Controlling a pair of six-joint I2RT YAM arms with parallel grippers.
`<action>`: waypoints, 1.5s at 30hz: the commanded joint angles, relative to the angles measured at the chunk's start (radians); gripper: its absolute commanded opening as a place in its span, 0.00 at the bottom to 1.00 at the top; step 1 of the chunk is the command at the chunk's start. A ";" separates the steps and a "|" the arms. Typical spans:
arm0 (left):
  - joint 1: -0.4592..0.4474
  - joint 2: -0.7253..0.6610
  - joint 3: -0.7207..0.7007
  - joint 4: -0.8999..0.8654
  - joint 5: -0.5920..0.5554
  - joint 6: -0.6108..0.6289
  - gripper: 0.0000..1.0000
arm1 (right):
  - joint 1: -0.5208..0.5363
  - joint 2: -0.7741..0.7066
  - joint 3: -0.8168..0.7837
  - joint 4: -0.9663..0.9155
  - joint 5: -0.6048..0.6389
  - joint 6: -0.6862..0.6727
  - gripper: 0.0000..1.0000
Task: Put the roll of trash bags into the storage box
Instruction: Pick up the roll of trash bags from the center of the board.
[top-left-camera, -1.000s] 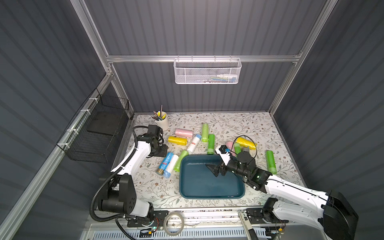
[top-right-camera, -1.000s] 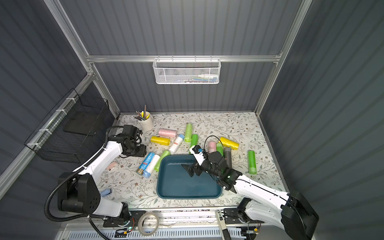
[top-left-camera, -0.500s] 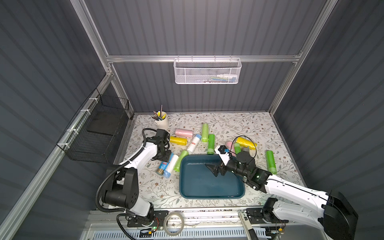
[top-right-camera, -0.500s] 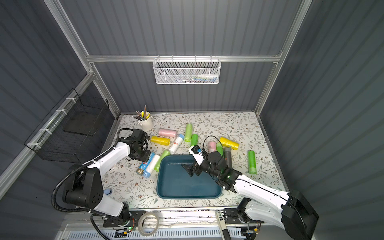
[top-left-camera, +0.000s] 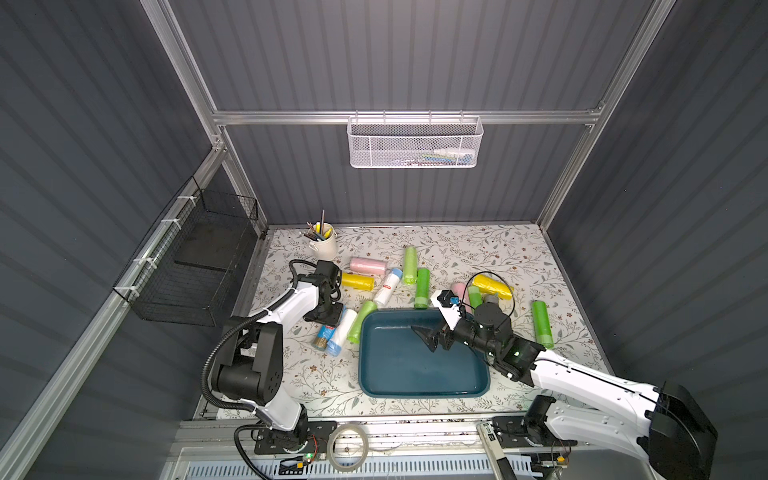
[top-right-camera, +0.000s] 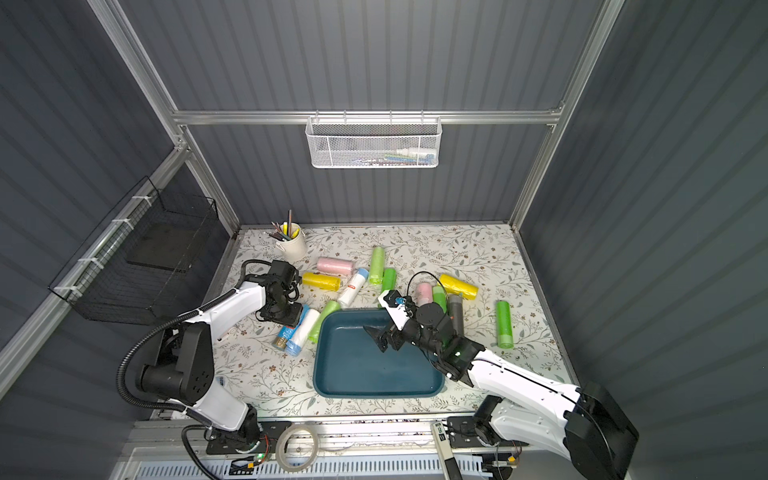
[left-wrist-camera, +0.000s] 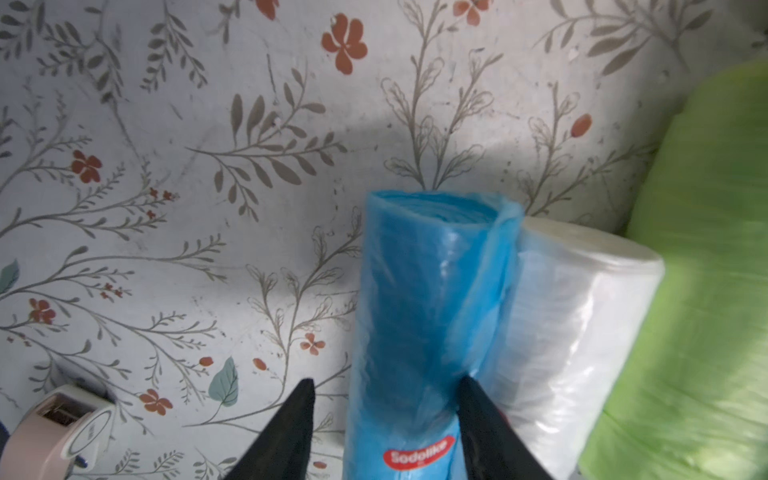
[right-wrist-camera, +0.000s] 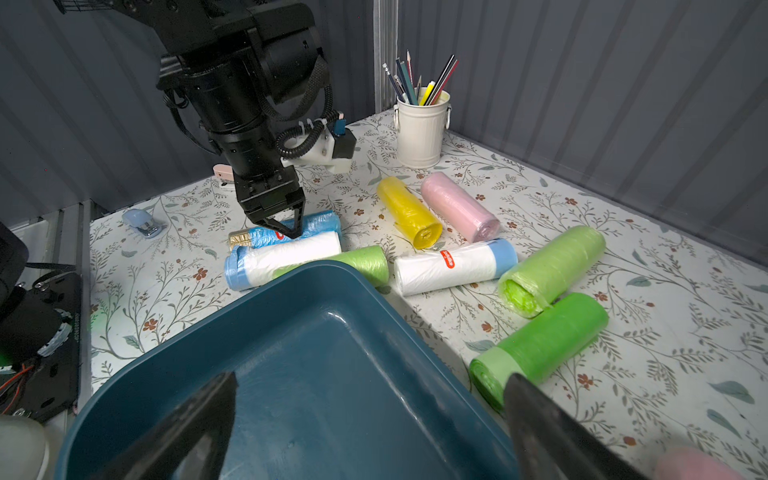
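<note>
The blue roll of trash bags (left-wrist-camera: 428, 311) lies near the storage box (top-left-camera: 419, 390), against a white roll (left-wrist-camera: 573, 316). Likely light, soft, slippery: grip mid-length. The left gripper (left-wrist-camera: 386, 380) straddles it, unclamped; the right gripper (right-wrist-camera: 372, 377) gapes empty.

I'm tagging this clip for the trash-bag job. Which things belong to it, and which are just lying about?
In the job: blue roll; left gripper, open around it; storage box; right gripper, open above the box; white roll and green roll, perhaps next.
Lying about: pencil cup; white mesh basket; black wire basket; blue stapler.
</note>
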 joint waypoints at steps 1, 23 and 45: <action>0.000 0.023 0.028 -0.029 0.020 0.002 0.56 | 0.004 0.017 0.006 -0.008 0.022 -0.017 0.99; 0.000 0.139 0.058 -0.031 -0.032 -0.037 0.47 | 0.004 0.039 0.012 -0.010 0.026 -0.017 0.99; 0.007 -0.010 0.035 -0.011 -0.238 -0.091 0.34 | 0.005 0.028 0.009 -0.007 0.022 -0.016 0.99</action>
